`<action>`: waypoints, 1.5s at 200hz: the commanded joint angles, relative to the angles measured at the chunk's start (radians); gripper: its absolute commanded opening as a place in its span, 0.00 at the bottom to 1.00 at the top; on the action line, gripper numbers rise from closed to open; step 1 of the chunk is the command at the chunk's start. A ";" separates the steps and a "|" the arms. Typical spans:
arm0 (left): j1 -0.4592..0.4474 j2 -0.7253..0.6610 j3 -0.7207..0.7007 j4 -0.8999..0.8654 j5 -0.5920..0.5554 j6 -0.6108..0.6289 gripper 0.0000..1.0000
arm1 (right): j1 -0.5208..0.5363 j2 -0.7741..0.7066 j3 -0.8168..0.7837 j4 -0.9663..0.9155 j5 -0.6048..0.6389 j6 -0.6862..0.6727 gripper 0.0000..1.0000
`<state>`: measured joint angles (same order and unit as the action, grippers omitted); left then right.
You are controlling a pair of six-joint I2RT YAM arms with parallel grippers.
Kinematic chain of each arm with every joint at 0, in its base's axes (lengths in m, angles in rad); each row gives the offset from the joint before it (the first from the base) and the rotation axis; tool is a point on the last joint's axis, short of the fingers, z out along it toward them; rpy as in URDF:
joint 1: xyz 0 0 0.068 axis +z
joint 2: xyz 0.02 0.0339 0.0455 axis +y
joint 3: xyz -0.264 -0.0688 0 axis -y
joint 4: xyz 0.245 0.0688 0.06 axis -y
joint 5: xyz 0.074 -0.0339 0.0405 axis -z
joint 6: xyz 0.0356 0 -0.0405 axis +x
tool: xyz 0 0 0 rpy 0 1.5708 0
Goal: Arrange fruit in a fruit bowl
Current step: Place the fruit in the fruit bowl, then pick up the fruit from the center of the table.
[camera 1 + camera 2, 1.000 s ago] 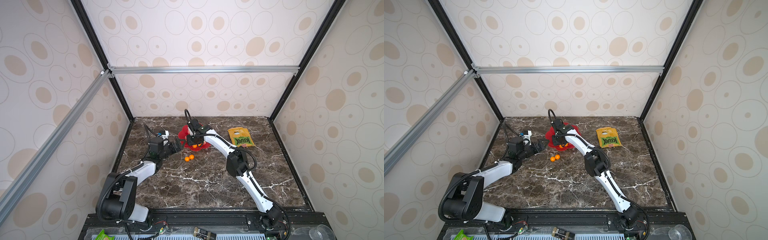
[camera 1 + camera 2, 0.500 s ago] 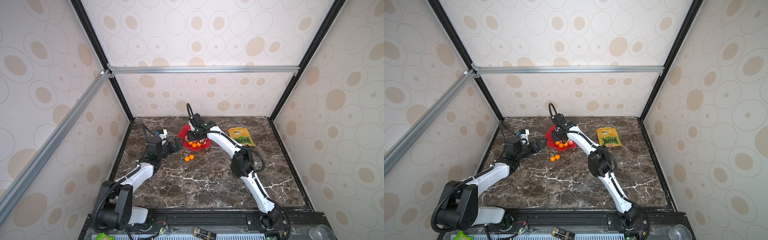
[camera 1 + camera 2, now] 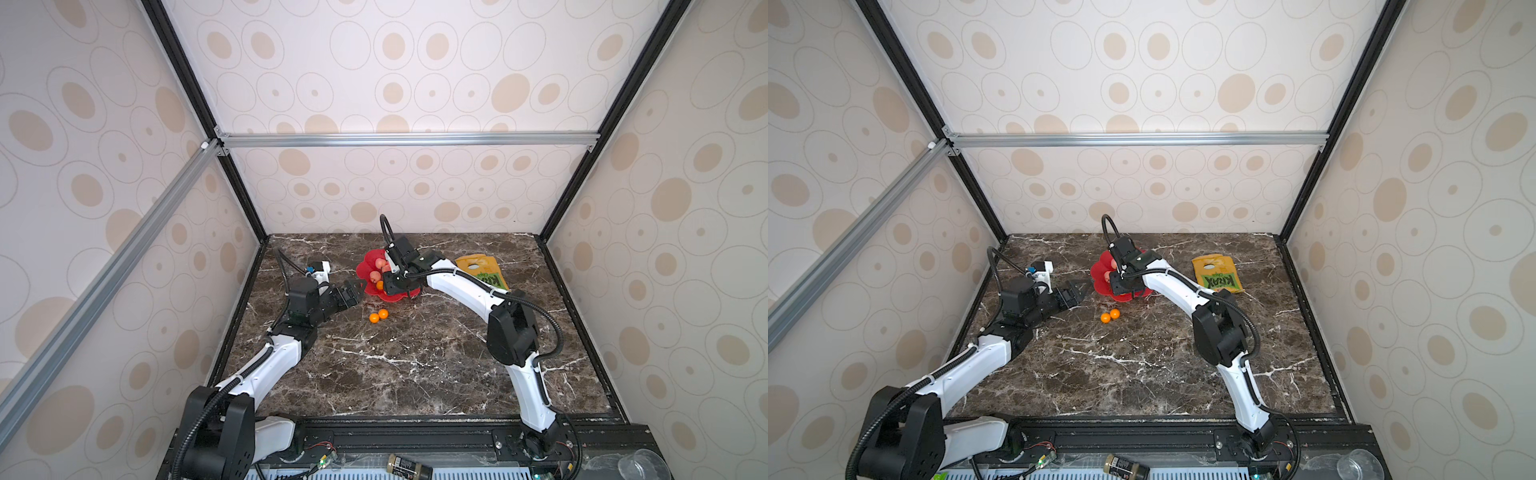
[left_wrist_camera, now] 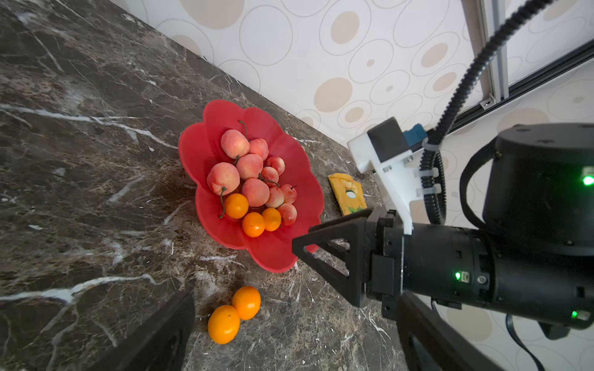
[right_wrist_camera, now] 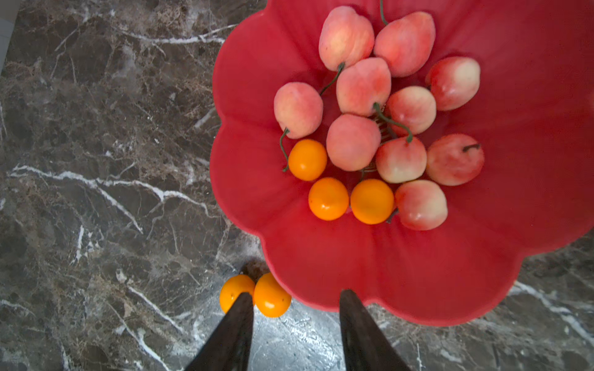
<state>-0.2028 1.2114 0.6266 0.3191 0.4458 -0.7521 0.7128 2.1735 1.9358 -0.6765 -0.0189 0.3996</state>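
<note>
The red flower-shaped fruit bowl (image 3: 365, 270) (image 3: 1100, 270) (image 4: 199, 151) (image 5: 385, 273) stands at the back middle of the marble table. Several pink peach-like fruits (image 4: 254, 167) (image 5: 363, 86) and three orange ones (image 4: 254, 223) (image 5: 328, 199) lie in it. Two more orange fruits (image 3: 378, 316) (image 3: 1110, 316) (image 4: 234, 310) (image 5: 270, 295) touch each other on the table just in front of the bowl. My right gripper (image 3: 392, 286) (image 3: 1121, 286) (image 5: 297, 294) hangs over the bowl's front rim, open and empty. My left gripper (image 3: 353, 291) (image 3: 1077, 289) (image 4: 295, 298) is open and empty, left of the bowl, pointing at the two loose oranges.
A yellow-green snack bag (image 3: 482, 270) (image 3: 1217, 274) (image 4: 347, 196) lies flat to the right of the bowl, near the right arm's forearm. Patterned walls close in the table on three sides. A small bottle (image 3: 409, 461) and a clear cup (image 3: 640, 463) sit beyond the front rail.
The right arm's elbow has swung to the right and its gripper has risen over the bowl's front rim. The left arm has drawn slightly back to the left. No fruit has moved.
</note>
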 commanded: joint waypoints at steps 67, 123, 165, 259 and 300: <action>-0.012 -0.143 -0.114 -0.085 -0.025 0.008 0.98 | 0.080 -0.187 -0.267 0.144 0.049 0.050 0.47; -0.001 -0.253 -0.199 -0.144 -0.050 0.001 0.98 | 0.141 -0.171 -0.300 0.155 0.062 0.042 0.47; 0.052 -0.296 -0.257 -0.108 -0.022 -0.027 0.98 | 0.166 -0.105 -0.235 0.116 0.068 0.016 0.46; 0.163 -0.269 -0.314 -0.006 0.108 -0.069 0.98 | 0.181 0.104 0.025 -0.013 0.069 -0.051 0.45; 0.178 -0.266 -0.331 0.022 0.128 -0.085 0.98 | 0.181 0.185 0.140 -0.080 0.082 -0.076 0.45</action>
<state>-0.0376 0.9443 0.2981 0.2989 0.5442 -0.8188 0.8856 2.3123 2.0087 -0.6823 0.0425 0.3523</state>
